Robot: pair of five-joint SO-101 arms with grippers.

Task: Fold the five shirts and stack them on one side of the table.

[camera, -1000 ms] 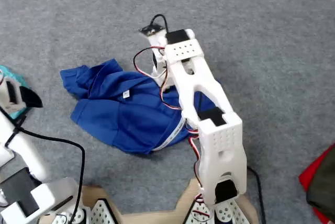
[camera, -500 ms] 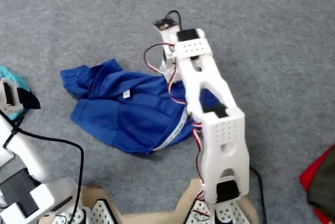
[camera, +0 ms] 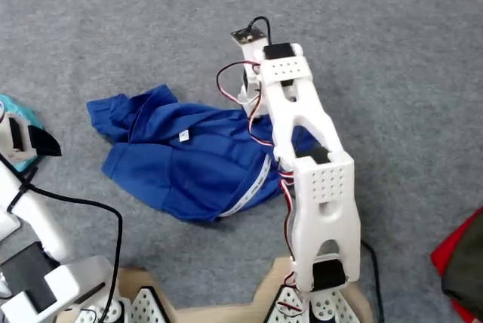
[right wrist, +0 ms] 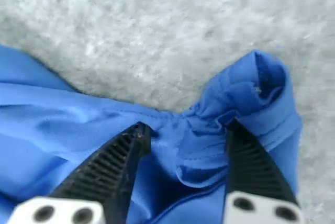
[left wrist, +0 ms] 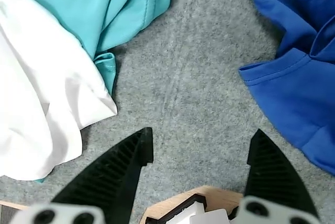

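Observation:
A crumpled blue shirt (camera: 189,164) lies left of the table's middle, a white label showing on it. My right arm (camera: 283,74) stretches over the shirt's right edge. In the right wrist view my right gripper (right wrist: 186,130) is open, its jaws on either side of a bunched fold of the blue shirt (right wrist: 246,103). My left gripper (camera: 26,142) hangs open at the table's left edge, above bare cloth-covered table between a teal shirt (left wrist: 104,4), a white shirt (left wrist: 36,109) and the blue shirt's sleeve (left wrist: 298,77).
A red shirt (camera: 453,251) with a dark garment (camera: 466,274) on it lies at the right edge. The teal shirt (camera: 19,112) pokes in at the left edge. The grey table cover (camera: 377,51) is bare at the back and right. Wooden arm bases (camera: 189,312) sit at the front edge.
My right arm has swung to the right and a little farther back along the blue shirt's edge. The shirt itself has barely shifted. The left arm stays almost still.

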